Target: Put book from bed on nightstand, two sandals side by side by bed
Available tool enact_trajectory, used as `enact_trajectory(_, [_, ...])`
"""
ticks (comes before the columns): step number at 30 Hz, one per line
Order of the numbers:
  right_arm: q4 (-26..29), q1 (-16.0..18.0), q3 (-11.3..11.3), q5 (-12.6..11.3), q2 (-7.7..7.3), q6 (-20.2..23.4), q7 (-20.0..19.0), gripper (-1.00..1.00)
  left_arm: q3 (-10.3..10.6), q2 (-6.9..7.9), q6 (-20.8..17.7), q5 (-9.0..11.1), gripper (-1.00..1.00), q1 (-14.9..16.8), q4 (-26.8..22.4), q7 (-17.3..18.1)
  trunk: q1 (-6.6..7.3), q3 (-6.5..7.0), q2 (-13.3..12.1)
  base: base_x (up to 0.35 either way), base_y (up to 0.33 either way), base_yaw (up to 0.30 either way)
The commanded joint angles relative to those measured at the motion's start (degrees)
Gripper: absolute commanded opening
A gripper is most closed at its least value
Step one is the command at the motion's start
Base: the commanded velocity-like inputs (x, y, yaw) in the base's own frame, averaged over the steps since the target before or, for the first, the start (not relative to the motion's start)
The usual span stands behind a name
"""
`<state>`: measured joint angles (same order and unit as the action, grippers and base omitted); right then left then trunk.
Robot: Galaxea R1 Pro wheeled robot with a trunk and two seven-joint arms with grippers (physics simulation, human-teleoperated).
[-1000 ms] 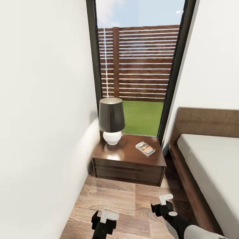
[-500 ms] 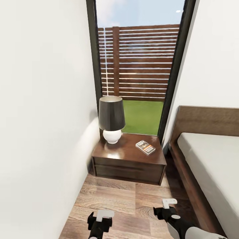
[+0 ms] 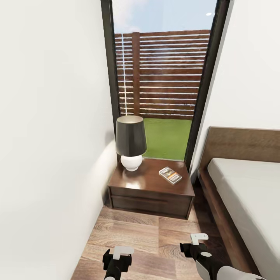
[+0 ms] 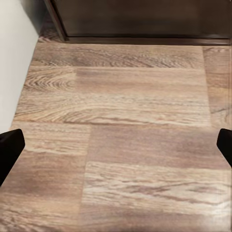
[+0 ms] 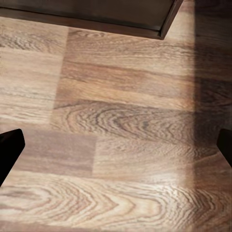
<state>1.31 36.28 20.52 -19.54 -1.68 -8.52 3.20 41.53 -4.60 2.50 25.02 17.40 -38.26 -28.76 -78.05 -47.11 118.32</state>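
Note:
The book [image 3: 170, 175], dark-covered with an orange band, lies flat on the right part of the dark brown nightstand [image 3: 149, 204], which stands between the white wall and the bed [image 3: 245, 190]. My left gripper [image 3: 116, 261] and right gripper [image 3: 194, 245] hang low over the wood floor in front of the nightstand, well short of the book. In the left wrist view the left gripper [image 4: 116, 145] is open over bare planks; in the right wrist view the right gripper [image 5: 116, 145] is open too, nothing between its fingers. The sandals are out of view.
A lamp [image 3: 131, 142] with a black shade and white base takes up the nightstand's left half. Behind it a tall black-framed window [image 3: 163, 77] shows a slatted fence. A white wall [image 3: 50, 155] closes the left side of this narrow strip of floor.
Both grippers sit at about the same place in the head view as a second ago, and the camera has shifted a little. The book has stayed in place on the nightstand.

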Motion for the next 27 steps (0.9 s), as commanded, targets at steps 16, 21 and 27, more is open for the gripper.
enact_trajectory(16, [0.0, 0.0, 0.5, -1.9, -0.13, 0.2, -0.1, 1.00, 0.2, -0.31, 0.1, 0.8, 1.00, 0.5, 0.7, -0.4, 3.53, 2.83, -6.4, 0.000, 0.000, 0.000])
enact_trajectory(21, [0.0, 0.0, 0.5, -3.2, -0.10, 0.3, -0.2, 1.00, 0.1, -0.33, 0.0, 0.8, 1.00, 1.0, 1.8, -0.4, 4.63, 3.72, -8.4, 0.000, 0.000, 0.000])
enact_trajectory(27, [-0.1, 0.0, 0.6, -3.8, -0.02, 0.2, -0.2, 1.00, -0.9, -0.36, -0.1, 5.8, 1.00, 3.6, 6.1, -0.3, 5.95, 4.80, -10.8, 0.000, 0.000, 0.000])
